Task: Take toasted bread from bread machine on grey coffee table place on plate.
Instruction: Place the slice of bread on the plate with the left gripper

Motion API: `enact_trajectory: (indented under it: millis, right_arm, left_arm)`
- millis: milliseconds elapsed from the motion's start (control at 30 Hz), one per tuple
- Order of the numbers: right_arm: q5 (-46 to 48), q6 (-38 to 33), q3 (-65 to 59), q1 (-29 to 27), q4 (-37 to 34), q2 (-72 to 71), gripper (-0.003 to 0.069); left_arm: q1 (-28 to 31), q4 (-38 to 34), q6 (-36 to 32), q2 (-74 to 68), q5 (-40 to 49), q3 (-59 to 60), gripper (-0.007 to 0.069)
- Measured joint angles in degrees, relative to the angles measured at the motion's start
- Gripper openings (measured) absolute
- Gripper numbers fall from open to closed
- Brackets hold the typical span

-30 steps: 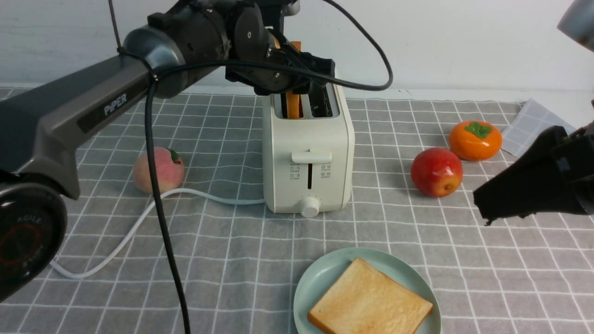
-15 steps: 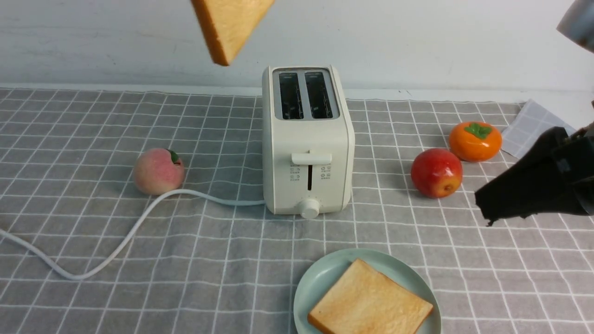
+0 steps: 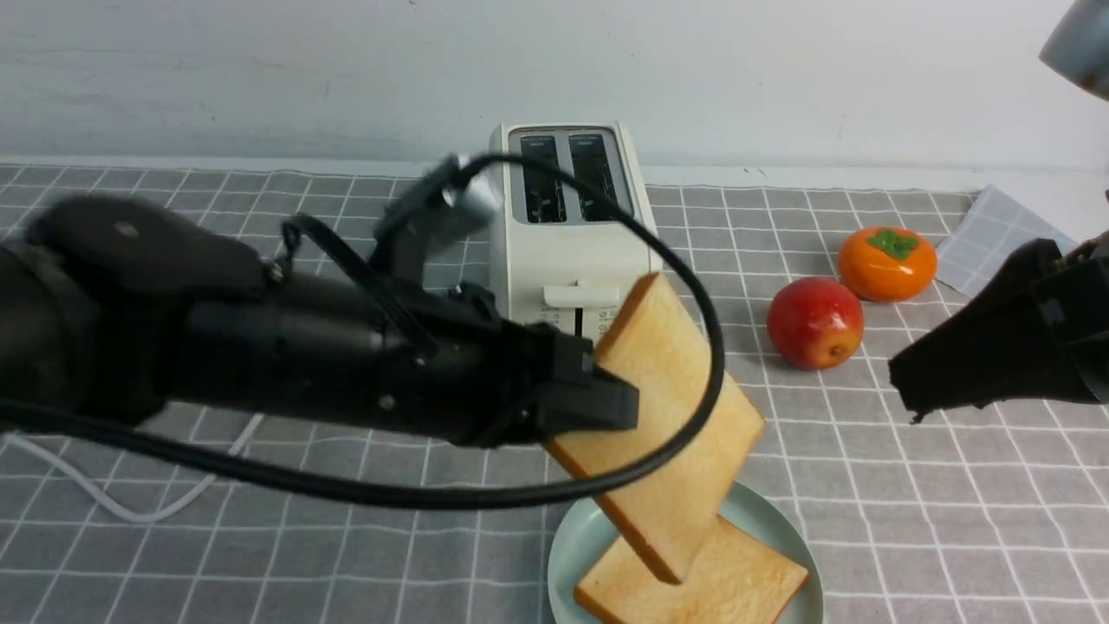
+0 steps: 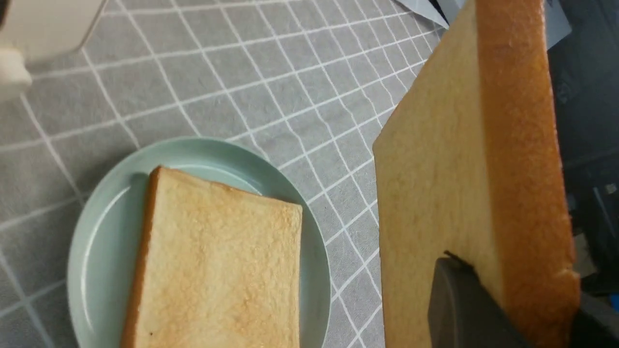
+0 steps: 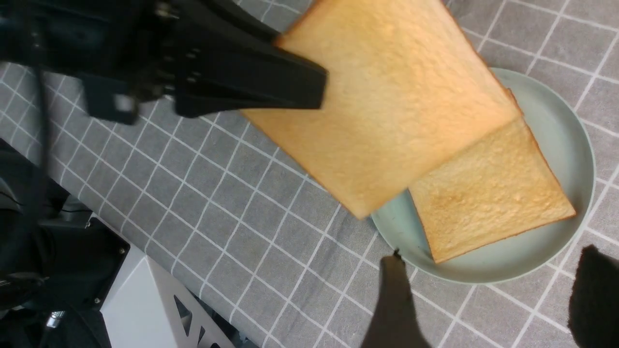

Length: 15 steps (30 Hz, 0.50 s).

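Golden toast (image 3: 676,433) in left jaws (image 3: 611,394).

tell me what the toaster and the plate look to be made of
Toaster: probably plastic or painted metal, satin cream-white, judging by its smooth, rounded casing; the slot surround looks like brushed metal, greyer.
Plate: likely glazed ceramic, pale green, from the soft highlights along its rim, though plastic is possible.

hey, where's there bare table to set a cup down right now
Bare patches of grey cloth show between the plate and the red fruit, and to the plate's right, below the right gripper. It's crowded left of the plate, where the left arm reaches across, and over it, where a held slice hangs.
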<state>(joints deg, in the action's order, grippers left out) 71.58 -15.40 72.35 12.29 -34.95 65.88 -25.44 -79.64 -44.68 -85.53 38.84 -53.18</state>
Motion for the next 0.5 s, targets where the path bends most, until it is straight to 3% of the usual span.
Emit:
enact_trajectory:
  millis: [167,500]
  right_arm:
    - [0.0,0.0,0.0,0.0,-1.55,0.0,0.0462]
    - [0.0,0.0,0.0,0.0,-1.86,0.0,0.0461]
  left_arm:
    - [0.0,-8.29,-7.33,-9.0,-0.44,0.48,0.0095]
    - [0.0,-12.33,-11.48,-15.88,2.45,0.53,0.0126]
